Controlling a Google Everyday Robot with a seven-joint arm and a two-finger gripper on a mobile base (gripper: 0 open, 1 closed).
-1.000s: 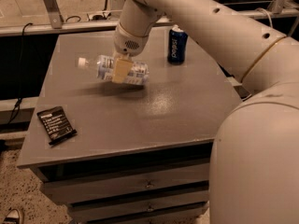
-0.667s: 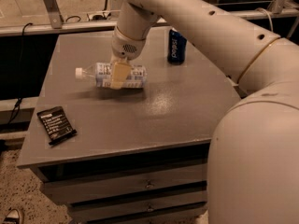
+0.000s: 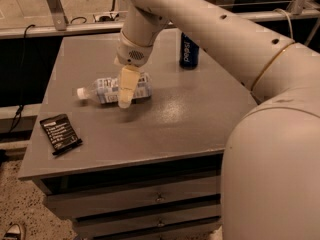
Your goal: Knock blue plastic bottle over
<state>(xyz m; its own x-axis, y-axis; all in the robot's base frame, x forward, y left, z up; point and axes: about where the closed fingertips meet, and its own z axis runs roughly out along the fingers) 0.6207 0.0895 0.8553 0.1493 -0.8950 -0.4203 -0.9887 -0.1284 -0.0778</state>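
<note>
Seeing the bottle (image 3: 105, 90) lying flat behind the gripper (image 3: 125, 100), whose jaws are fully open, we judge a straight lift away safest.

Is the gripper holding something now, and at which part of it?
No, it holds nothing. The gripper is at the middle of the bottle, which lies on its side on the table, but its jaws are open.
</note>
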